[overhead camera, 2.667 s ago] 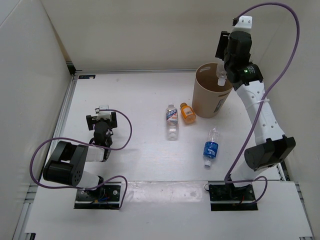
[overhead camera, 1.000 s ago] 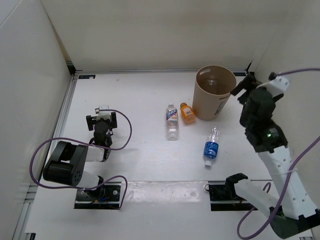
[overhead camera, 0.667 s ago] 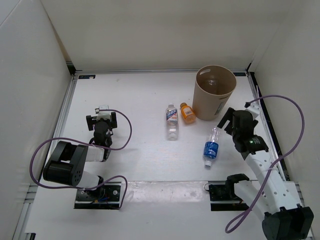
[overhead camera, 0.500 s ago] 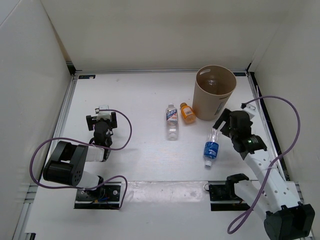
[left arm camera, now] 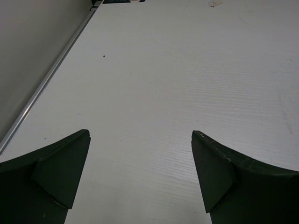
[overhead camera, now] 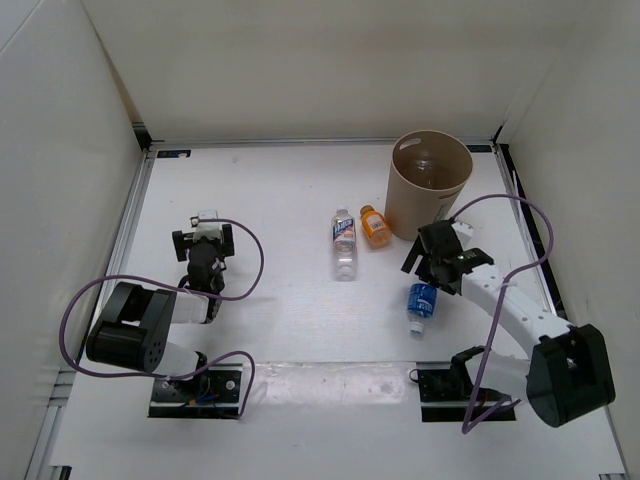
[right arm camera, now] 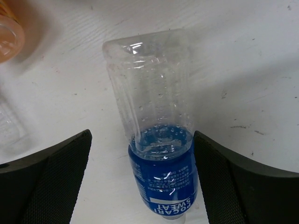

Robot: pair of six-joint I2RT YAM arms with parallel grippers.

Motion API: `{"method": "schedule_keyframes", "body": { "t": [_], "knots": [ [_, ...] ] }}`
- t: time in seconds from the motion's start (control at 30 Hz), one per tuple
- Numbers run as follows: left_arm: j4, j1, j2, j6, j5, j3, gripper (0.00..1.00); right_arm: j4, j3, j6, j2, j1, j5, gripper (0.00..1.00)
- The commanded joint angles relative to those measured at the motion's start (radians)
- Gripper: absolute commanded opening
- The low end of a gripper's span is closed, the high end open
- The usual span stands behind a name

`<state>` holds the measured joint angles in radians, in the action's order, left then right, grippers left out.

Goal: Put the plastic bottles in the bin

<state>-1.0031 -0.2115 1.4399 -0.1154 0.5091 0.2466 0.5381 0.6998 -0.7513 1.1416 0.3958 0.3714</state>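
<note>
A clear bottle with a blue label [overhead camera: 421,300] lies on the white table, cap toward the near edge. My right gripper [overhead camera: 428,265] is low over its clear end, jaws open to either side of it. In the right wrist view the bottle [right arm camera: 161,158] lies between the open fingers of the gripper [right arm camera: 141,135], the right finger close to the label. A bottle with a white-and-blue label [overhead camera: 344,243] and a stubby orange bottle [overhead camera: 375,226] lie left of the tan bin [overhead camera: 412,210]. My left gripper [overhead camera: 204,232] [left arm camera: 140,135] is open and empty at the left.
The bin stands at the back right, just behind my right gripper, with a clear bottle dimly visible inside. White walls enclose the table on three sides. The orange bottle [right arm camera: 8,32] shows at the top left of the right wrist view.
My right arm has swung down from above the bin to the blue-label bottle and now straddles it with open jaws. The left arm has not moved.
</note>
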Motion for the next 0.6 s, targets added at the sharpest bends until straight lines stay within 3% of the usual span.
{"method": "schedule_keyframes", "body": {
  "t": [0.0,0.3,0.57],
  "knots": [
    [-0.012,-0.003,-0.016,0.006,0.003,0.014,1.00,0.011,0.047,-0.071,0.035,0.020,0.017,0.90],
    [-0.012,-0.005,-0.016,0.006,0.005,0.014,1.00,0.022,0.050,-0.138,0.110,0.052,0.031,0.90],
    [-0.012,-0.005,-0.016,0.005,0.008,0.016,1.00,0.042,0.075,-0.140,0.139,0.049,0.029,0.84]
  ]
}}
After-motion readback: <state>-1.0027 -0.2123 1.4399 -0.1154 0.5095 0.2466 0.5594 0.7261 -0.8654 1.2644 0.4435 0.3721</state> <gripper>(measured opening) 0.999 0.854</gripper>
